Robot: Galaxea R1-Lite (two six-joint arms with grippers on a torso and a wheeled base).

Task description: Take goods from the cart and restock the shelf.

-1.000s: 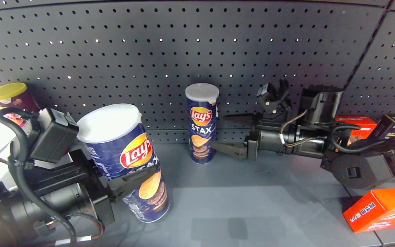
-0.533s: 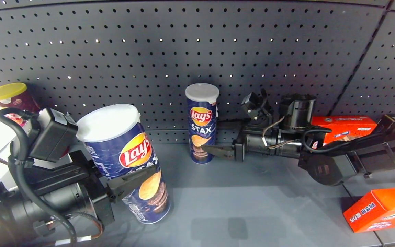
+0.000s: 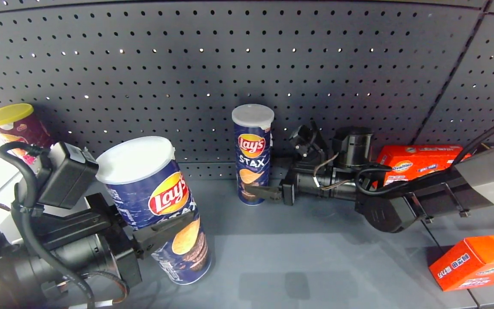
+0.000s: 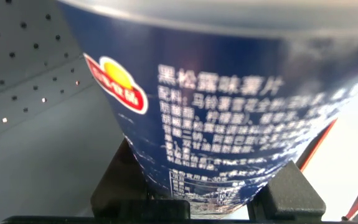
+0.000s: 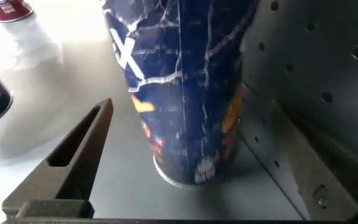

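Standing inside the spread right claw (image 5: 190,109), shelf can (image 3: 252,154) (left claw (image 3: 157,219) clamping second can (image 3: 152,189)).

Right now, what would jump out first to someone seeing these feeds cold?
A big blue chip can tilts in the left end effector at the shelf's front left. A second blue can stands upright by the pegboard, the open right end effector straddling its base. Orange boxes lie at right.

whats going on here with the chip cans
The robot is restocking a shelf. Its left gripper grips a blue chip can, tilted, near the shelf's front edge. Its right gripper is open around a second can that stands upright by the pegboard, not clamped on it.
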